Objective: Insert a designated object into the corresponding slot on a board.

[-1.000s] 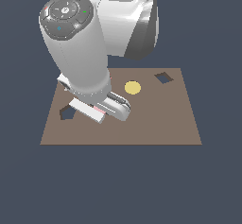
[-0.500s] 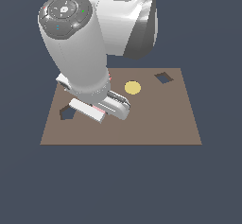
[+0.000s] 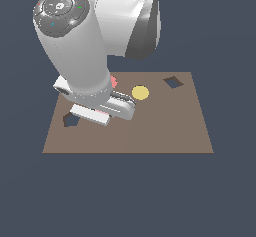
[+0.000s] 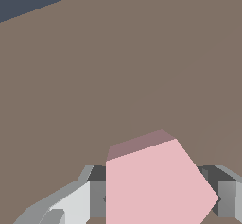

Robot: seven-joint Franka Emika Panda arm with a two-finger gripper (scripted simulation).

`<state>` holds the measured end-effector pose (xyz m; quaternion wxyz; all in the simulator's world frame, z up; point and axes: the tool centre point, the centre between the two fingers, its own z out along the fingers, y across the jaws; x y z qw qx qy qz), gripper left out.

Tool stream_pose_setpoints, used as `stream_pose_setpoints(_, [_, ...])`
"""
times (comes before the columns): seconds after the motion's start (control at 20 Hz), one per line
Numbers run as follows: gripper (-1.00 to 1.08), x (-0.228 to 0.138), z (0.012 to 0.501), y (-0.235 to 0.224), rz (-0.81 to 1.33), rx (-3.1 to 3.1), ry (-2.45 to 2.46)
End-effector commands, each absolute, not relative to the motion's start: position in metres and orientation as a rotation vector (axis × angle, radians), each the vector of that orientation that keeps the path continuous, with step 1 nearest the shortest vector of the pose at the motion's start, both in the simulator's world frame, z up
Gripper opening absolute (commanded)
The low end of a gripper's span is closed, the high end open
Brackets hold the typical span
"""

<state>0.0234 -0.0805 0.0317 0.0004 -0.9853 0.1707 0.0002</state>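
My gripper [image 3: 101, 114] is shut on the light pink pentagon piece [image 4: 156, 185] and holds it just above the brown board [image 3: 150, 131]. In the wrist view the piece sits between the two grey fingers [image 4: 71, 204], over bare board [image 4: 118, 76]. In the exterior view only a pink sliver [image 3: 103, 113] shows under the hand. The dark pentagon slot [image 3: 71, 120] lies close beside the hand, toward the exterior view's left, partly hidden by it. The slot is out of the wrist view.
A yellow disc [image 3: 140, 92] lies on the board toward the exterior view's right of the hand. A dark square hole [image 3: 173, 82] is at the far right corner. A bit of the red cross piece [image 3: 114, 82] shows behind the arm.
The arm's upper part has shifted slightly toward the exterior view's left. The hand and the pink piece stay almost in place beside the slot.
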Motion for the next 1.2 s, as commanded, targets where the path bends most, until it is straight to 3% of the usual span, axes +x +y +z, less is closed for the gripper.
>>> stream_pose_setpoints(0.0, [-1.00,0.021,0.032,-0.085,0.000,-3.109,0.447])
stream_pose_setpoints(1.15, [-1.00,0.019,0.038,-0.149,0.001,-3.045,-0.773])
